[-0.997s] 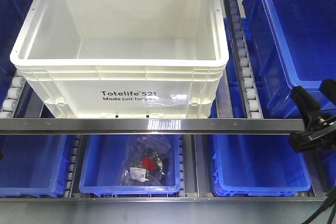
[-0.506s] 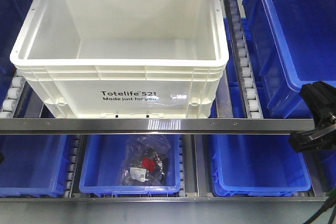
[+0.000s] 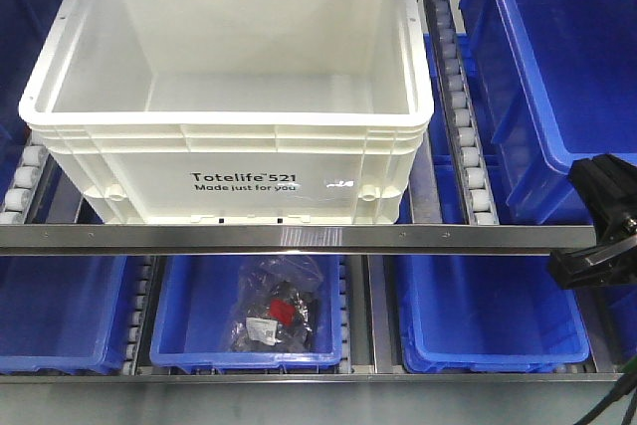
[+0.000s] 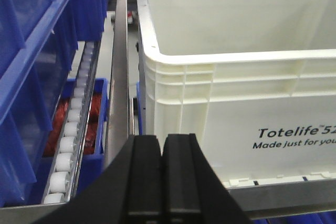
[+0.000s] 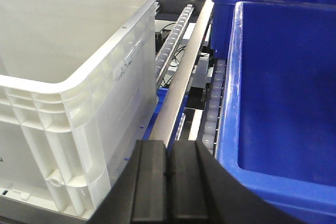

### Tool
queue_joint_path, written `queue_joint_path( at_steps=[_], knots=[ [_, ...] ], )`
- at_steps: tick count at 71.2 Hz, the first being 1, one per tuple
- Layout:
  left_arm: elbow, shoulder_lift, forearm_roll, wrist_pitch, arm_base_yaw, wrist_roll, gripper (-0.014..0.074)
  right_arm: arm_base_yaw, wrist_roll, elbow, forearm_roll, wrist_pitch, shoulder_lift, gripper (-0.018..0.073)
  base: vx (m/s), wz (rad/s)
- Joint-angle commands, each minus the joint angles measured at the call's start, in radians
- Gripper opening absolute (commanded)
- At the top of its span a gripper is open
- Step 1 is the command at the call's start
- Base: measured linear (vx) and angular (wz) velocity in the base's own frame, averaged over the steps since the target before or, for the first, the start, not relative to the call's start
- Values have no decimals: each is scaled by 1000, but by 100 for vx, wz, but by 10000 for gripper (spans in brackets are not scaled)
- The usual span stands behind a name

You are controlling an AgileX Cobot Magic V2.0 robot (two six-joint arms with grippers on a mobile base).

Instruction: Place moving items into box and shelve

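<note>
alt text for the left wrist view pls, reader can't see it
The left pincer, shut and empty, sits low in frame before the near left corner of the white box, printed "Totelife" and open on top. Left of it run a metal rail, a roller track and blue bins.

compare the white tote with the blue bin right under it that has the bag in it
The white tote is much larger than the blue bin. The white tote sits on the upper roller level, the blue bin on the level below the metal rail. The white tote looks empty inside, while the blue bin holds a clear plastic bag of dark parts. The white tote carries black print; the blue bin shows none. Both are open-topped rectangular plastic containers.
</note>
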Motion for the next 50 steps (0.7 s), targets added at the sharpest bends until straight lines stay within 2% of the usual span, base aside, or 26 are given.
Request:
queue_joint_path(
  at_steps=[1,10,12,19,41,45,50],
  knots=[
    [42,-90,1,-85,-5,22,-27,-2,-8,-31,-5,-81,5,-17,0,0],
    [178,-257,-2,-82,-5,26,-27,-2,-8,-31,-5,-81,5,-17,0,0],
    [173,-287,3,-15,-5,32,-27,-2,-8,-31,-5,-81,5,-17,0,0],
    [163,-264,20,9,-5,39,-27,-2,-8,-31,-5,-81,5,-17,0,0],
    [165,-262,24,-125,-5,48,-27,-2,-8,-31,-5,-82,5,-16,0,0],
    [165,-262,55,-126,-5,42,-27,-2,-8,-31,-5,-82,5,-16,0,0],
    [165,-262,142,-131,-5,11,-26,-2,-8,-31,-5,-82,5,-16,0,0]
  ],
)
